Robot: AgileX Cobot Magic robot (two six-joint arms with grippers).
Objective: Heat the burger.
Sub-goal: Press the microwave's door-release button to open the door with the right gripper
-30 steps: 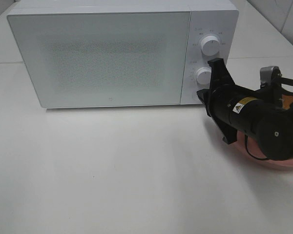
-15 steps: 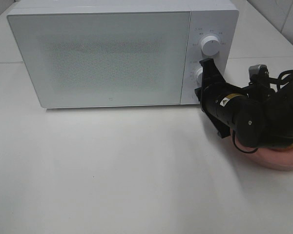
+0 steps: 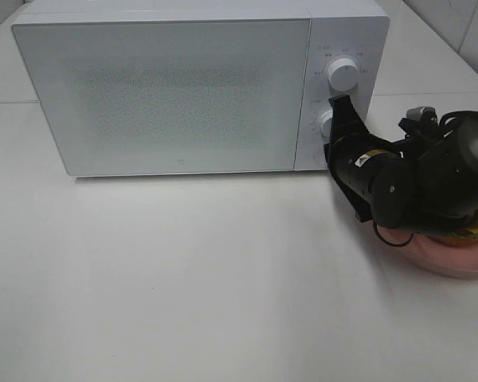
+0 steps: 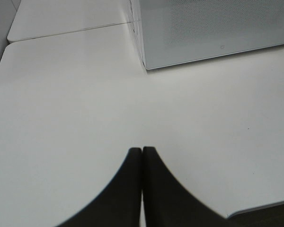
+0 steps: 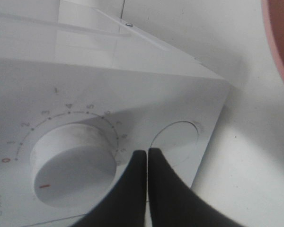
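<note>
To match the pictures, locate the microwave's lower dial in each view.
Exterior high: lower dial on the microwave control panel, partly hidden by the right gripper.
Left wrist: not in it.
Right wrist: dial close up, beside the shut fingers.
Shared landmark: the white microwave.

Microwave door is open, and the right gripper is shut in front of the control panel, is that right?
Not quite. The microwave door is closed, sitting flush with the front, as the exterior high view shows. The rest holds: the right gripper is shut in front of the control panel.
</note>
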